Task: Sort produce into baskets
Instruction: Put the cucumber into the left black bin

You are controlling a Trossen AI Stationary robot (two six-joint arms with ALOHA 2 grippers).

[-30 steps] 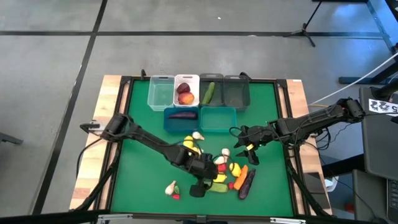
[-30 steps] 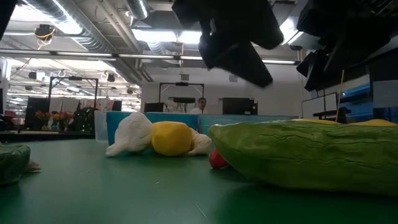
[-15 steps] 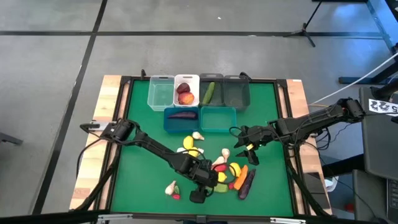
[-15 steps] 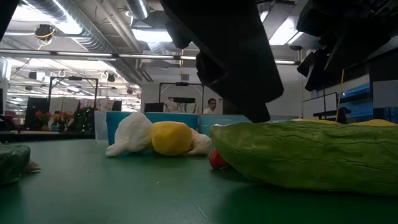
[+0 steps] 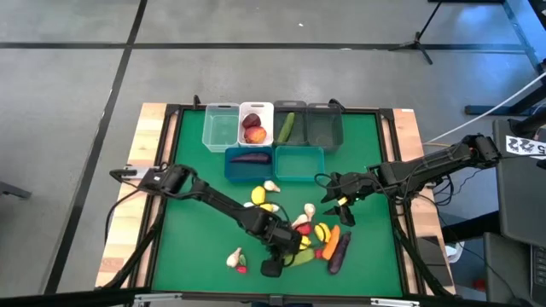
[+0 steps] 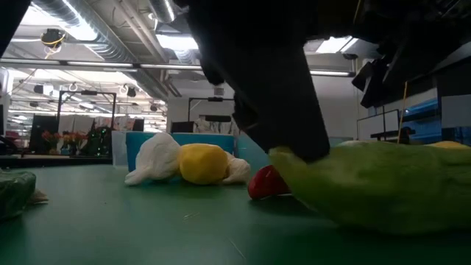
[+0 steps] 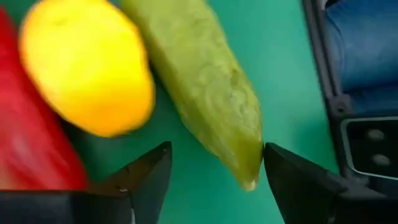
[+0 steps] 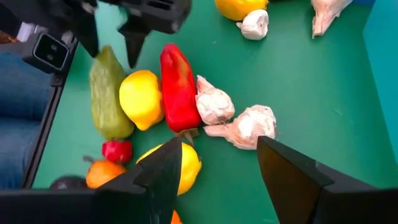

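A grey concrete floor [image 5: 77, 102] surrounds the desk [image 5: 183, 183], crossed by dark seam lines. The desk has a green top inside a pale wooden frame [image 5: 126, 217]. A black tripod stand [image 5: 424, 36] rests on the floor at far right. Across the room, long ceiling lights [image 6: 173, 40] and ducts [image 6: 88, 22] run overhead, with a white wall [image 6: 338, 107] and a dark-framed doorway [image 6: 213, 110] far behind. A person [image 6: 199, 125] is faintly visible there.
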